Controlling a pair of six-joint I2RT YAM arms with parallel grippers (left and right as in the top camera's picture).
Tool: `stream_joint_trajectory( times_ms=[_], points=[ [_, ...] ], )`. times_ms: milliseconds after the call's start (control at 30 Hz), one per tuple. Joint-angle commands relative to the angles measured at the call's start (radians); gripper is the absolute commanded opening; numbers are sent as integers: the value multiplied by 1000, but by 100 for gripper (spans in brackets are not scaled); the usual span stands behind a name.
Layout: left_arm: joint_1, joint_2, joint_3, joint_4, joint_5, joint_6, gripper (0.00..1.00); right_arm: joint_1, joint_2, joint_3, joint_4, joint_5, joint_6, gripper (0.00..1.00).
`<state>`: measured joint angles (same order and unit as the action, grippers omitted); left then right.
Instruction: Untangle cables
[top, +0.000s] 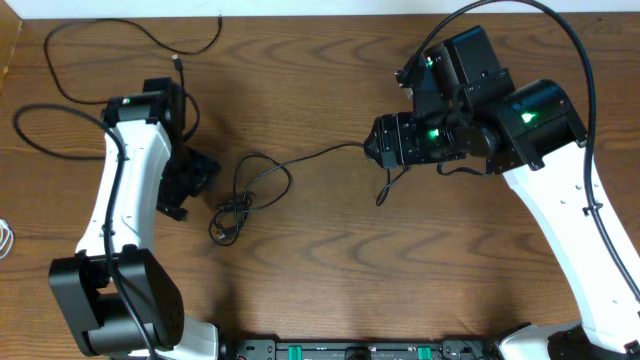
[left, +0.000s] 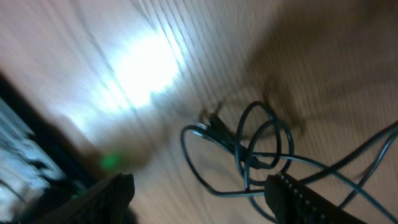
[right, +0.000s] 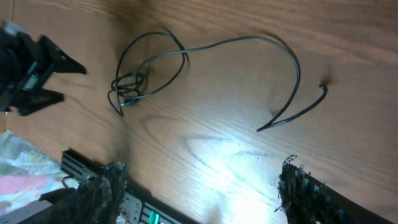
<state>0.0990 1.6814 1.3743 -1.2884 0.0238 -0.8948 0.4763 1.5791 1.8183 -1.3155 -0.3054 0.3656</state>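
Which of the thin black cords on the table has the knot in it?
The middle cord: its left end bunches into small crossed loops. The top-left cord lies in wide, open curves.

We hold our left white-shelled arm (top: 128, 190) stretched away from its base at the near edge, and the left black two-finger gripper (top: 196, 185) at its end points right, jaws spread wide. Our right white-shelled arm (top: 572, 225) leans in from the near right corner; the right black two-finger gripper (top: 383, 140) points left, its ribbed fingers (right: 301, 193) parted wide.
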Motion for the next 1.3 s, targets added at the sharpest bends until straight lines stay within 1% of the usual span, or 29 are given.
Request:
stream_joint_trajectory(
  times_ms=[0,67,133,200,300,333,400,433,467,667,700,733,767,833,967,1000,1033,1100,1267],
  points=[
    [21,2,-78,51,179,-20,72,10,3,5,13,11,-26,78],
    [19,2,-134,109,198,-21,71,10,3,5,21,11,-26,79],
    [19,2,-168,137,199,-28,67,10,3,5,21,11,-26,79],
    [19,3,-198,162,201,-40,58,10,3,5,21,11,-26,80],
    [19,3,-222,194,201,-50,56,10,3,5,21,11,-26,80],
    [19,3,-233,217,201,-50,53,10,3,5,21,11,-25,80],
    [19,3,-256,269,198,-45,51,10,3,5,21,11,-22,80],
    [19,4,-267,287,197,-46,48,10,3,5,21,11,-22,80],
    [19,4,-272,298,197,-45,42,10,3,5,21,11,-22,80],
    [19,3,-272,308,193,-41,19,10,3,5,18,11,-22,82],
    [19,3,-269,309,194,-27,9,10,3,5,18,11,-22,82],
    [19,3,-256,312,194,22,8,10,3,5,18,11,-22,82],
    [19,2,-243,310,198,51,8,10,3,5,18,11,-22,82],
    [19,-12,-205,306,257,135,7,10,3,5,18,11,-22,82],
    [17,-93,-103,305,466,297,8,10,3,5,21,10,-22,84],
    [14,-122,-79,307,506,318,8,10,3,5,22,9,-22,84],
    [5,-171,-43,313,548,327,8,10,3,5,26,5,-22,85],
    [-20,-248,-6,336,576,326,8,10,3,5,39,-24,-22,85],
    [-123,-410,3,433,622,326,7,16,4,5,101,-169,-23,86]
  ],
)
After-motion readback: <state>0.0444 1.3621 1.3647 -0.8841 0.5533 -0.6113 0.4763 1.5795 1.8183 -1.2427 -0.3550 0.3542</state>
